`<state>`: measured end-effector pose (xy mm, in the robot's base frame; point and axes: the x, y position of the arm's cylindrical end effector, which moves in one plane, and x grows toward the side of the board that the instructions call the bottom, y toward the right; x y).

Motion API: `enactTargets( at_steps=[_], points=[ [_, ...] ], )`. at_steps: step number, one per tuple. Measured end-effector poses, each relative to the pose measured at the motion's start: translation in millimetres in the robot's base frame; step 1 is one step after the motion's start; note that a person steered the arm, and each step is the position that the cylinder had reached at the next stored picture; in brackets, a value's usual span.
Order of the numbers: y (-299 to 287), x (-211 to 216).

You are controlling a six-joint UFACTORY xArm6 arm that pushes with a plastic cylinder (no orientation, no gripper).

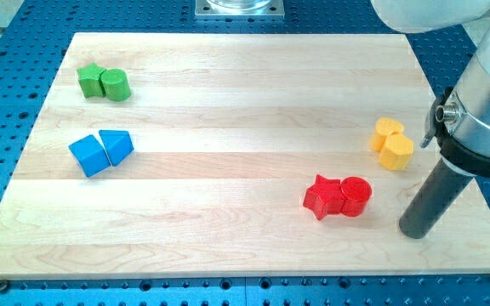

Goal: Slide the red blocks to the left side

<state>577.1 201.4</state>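
A red star block and a red cylinder lie touching each other at the view's lower right of the wooden board. My tip rests on the board to the right of the red cylinder and slightly below it, a short gap apart. The dark rod rises from the tip up to the right into the arm.
Two yellow blocks sit touching above my tip near the right edge. A green star and a green cylinder sit at the upper left. A blue cube and a blue triangular block lie at the left.
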Motion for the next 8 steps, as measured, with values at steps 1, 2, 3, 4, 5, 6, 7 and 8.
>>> enactTargets(
  at_steps=[1,2,3,4,5,6,7,8],
  points=[
    [0,0],
    [0,2],
    [0,7],
    [-11,-14],
    [-20,-16],
    [-10,-27],
    [-71,-31],
    [-115,-31]
  ],
)
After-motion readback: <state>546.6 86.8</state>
